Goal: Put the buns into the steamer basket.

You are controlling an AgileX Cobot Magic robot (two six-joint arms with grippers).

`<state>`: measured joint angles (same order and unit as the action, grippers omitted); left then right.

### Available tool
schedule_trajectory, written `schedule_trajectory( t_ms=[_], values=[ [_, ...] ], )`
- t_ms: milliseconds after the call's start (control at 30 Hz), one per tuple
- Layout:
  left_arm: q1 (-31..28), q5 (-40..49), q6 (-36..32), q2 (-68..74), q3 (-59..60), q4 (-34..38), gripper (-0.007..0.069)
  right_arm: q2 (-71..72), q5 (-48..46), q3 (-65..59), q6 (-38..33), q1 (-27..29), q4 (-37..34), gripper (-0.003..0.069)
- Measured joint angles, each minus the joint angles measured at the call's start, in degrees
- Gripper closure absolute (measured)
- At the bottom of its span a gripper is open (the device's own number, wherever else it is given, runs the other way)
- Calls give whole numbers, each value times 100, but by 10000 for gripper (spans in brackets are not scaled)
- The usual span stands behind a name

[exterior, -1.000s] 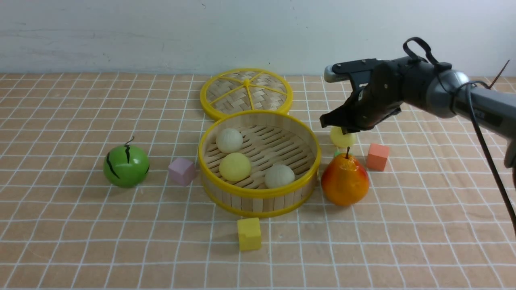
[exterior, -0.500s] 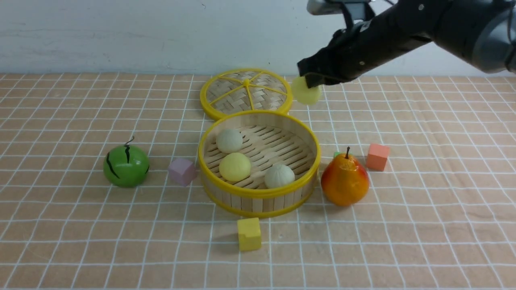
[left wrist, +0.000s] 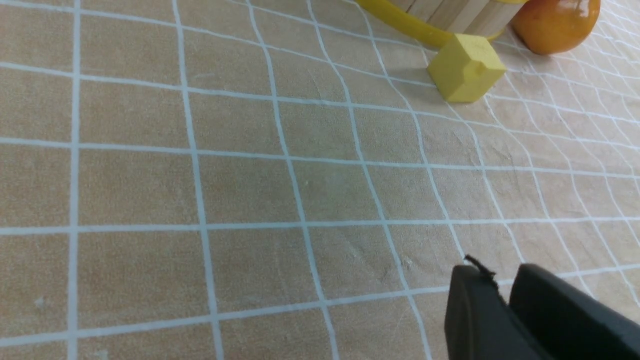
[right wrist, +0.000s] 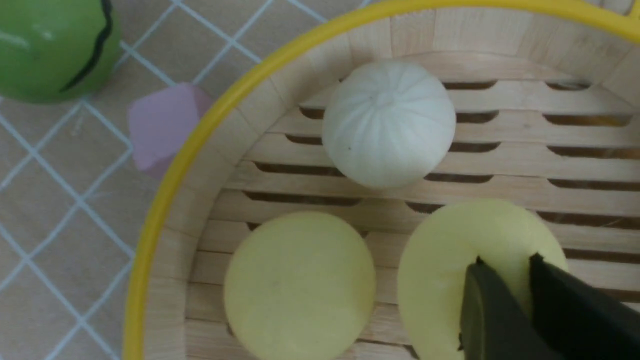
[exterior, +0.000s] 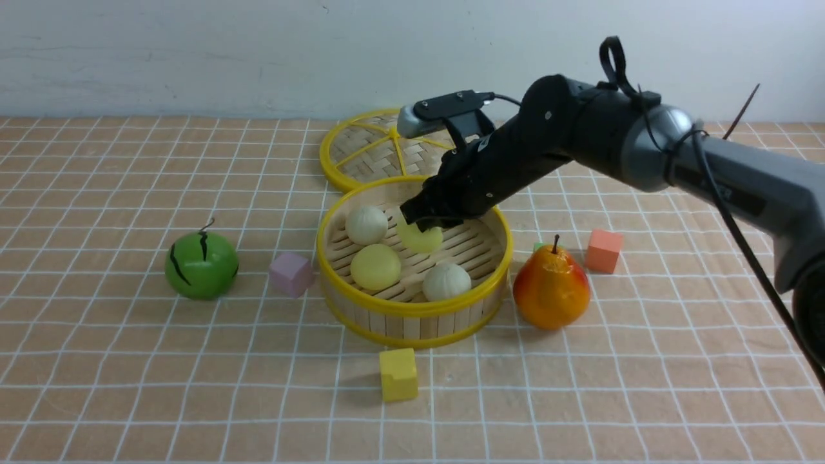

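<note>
Just below right gripper (exterior: 420,222): yellow bun (exterior: 423,240), inside steamer basket (exterior: 412,308).

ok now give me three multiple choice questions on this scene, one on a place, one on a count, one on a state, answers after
1. Where is the yellow cube relative to the steamer basket?
A) inside it
B) behind it, by the wall
C) outside it, in front, nearer the camera

2. How many off-white pleated buns are in the basket?
A) one
B) two
C) four

3. How is the woven lid?
A) lying flat behind the basket
B) closed on the basket
C) propped upright against the pear

Answers:
1 C, the cube sits apart from the near rim.
2 B, one lies far left, one near the front.
3 A, the basket stands uncovered.
</note>
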<state>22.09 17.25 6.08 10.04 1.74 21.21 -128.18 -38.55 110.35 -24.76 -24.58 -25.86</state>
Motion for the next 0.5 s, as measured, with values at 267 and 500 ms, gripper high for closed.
schedule_trajectory(
  t_ms=[267, 500],
  values=[
    [0, 0, 0, 0, 0, 0, 519, 88, -179, 0, 1105, 0, 629, 211],
    [0, 0, 0, 0, 0, 0, 519, 1204, -2191, 0, 2476, 0, 1777, 224]
  ],
)
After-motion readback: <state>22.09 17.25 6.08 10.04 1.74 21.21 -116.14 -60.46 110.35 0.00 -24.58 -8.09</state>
